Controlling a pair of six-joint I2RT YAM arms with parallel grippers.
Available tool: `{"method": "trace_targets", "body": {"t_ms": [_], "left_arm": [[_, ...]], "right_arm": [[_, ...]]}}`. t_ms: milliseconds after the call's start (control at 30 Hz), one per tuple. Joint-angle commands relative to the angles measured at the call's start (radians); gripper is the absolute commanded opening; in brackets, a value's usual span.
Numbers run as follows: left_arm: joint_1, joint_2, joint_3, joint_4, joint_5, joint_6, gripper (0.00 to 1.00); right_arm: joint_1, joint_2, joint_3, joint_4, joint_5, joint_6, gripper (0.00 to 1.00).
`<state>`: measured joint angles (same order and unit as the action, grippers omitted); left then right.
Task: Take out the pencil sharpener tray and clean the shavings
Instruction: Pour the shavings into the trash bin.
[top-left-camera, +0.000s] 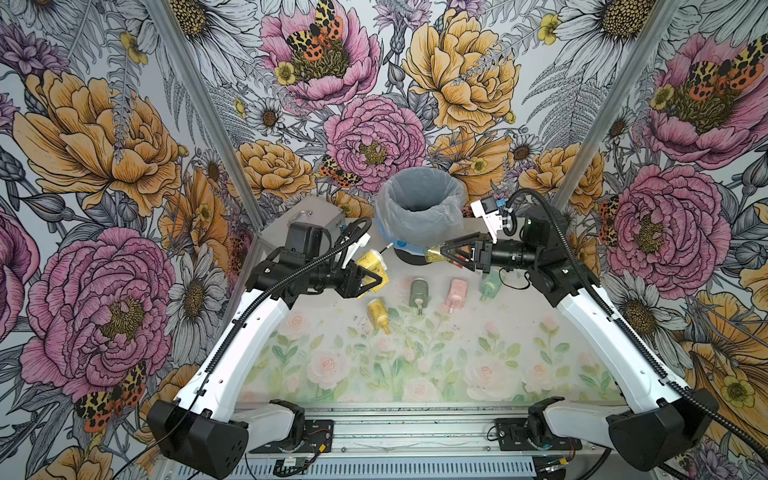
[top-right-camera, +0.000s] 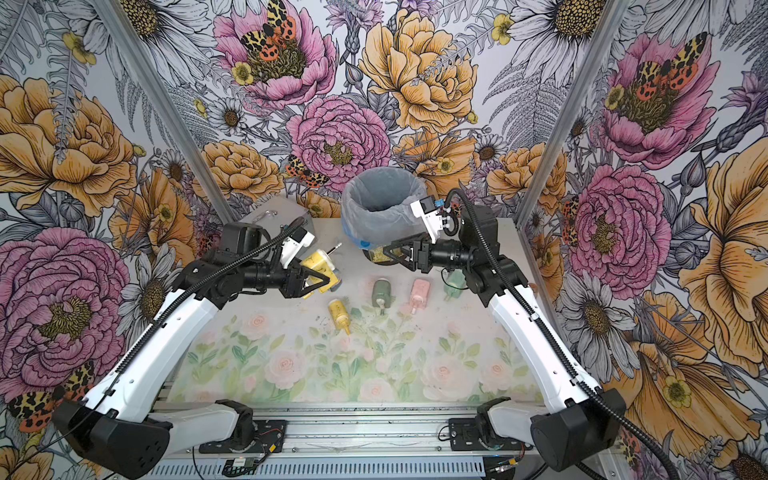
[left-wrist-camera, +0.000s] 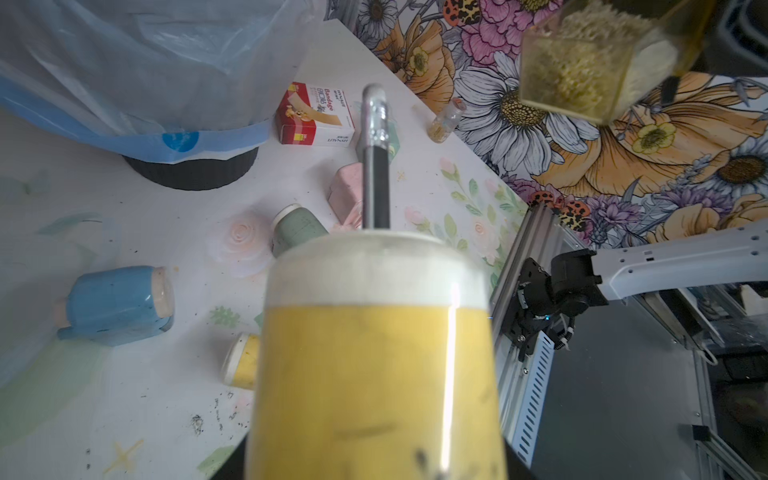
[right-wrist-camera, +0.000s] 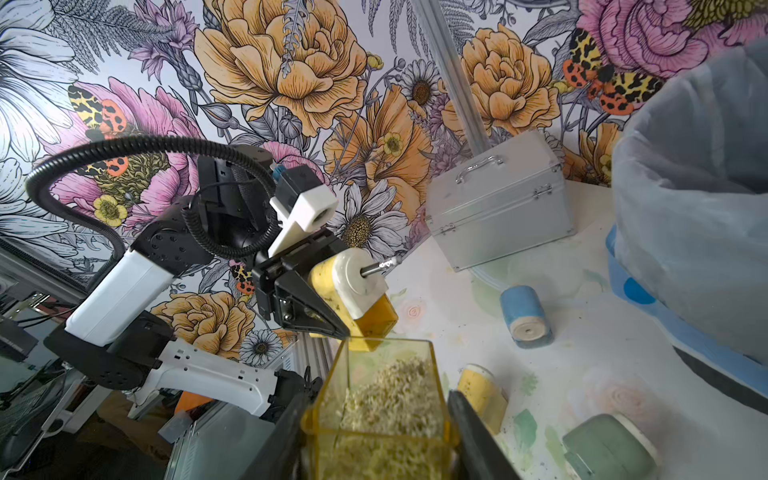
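bin (top-left-camera: 419, 208) at table's (top-left-camera: 519, 320) back, tray (top-left-camera: 434, 254) just before it, case (top-left-camera: 322, 212) left of bin

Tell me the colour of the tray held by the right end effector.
Transparent yellow tray, full of pale shavings; right wrist view shows it best.

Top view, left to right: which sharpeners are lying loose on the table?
In a top view: yellow sharpener → dark green sharpener → pink sharpener → light green sharpener, partly behind the right arm.
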<state>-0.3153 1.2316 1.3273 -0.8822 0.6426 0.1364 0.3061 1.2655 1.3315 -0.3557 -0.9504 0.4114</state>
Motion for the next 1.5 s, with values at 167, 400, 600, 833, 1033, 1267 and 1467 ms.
{"method": "trace_targets", "body": {"t_ms": [167, 400, 600, 833, 1033, 1267, 1467], "left_arm": [[0.044, -0.020, -0.072, 0.138, -0.167, -0.063, 0.00], [0.108, 0.002, -0.092, 0.168, -0.279, -0.129, 0.00], [0.129, -0.011, -0.116, 0.172, -0.403, -0.153, 0.00], [0.125, -0.025, -0.128, 0.175, -0.527, -0.149, 0.00], [0.127, -0.017, -0.128, 0.175, -0.541, -0.149, 0.00], [0.134, -0.015, -0.133, 0.181, -0.572, -0.150, 0.00], [0.138, -0.005, -0.138, 0.187, -0.590, -0.153, 0.00]], "right_arm": [[-0.001, 0.081, 0.104, 0.016, 0.048, 0.043, 0.30], [-0.001, 0.156, 0.187, 0.017, 0.073, 0.075, 0.30], [-0.001, 0.233, 0.257, 0.017, 0.088, 0.104, 0.30], [-0.001, 0.304, 0.349, 0.016, 0.091, 0.131, 0.30], [-0.003, 0.357, 0.418, 0.016, 0.093, 0.158, 0.30], [-0.019, 0.414, 0.502, 0.016, 0.111, 0.205, 0.30], [-0.035, 0.486, 0.592, 0.016, 0.132, 0.274, 0.30]]}}
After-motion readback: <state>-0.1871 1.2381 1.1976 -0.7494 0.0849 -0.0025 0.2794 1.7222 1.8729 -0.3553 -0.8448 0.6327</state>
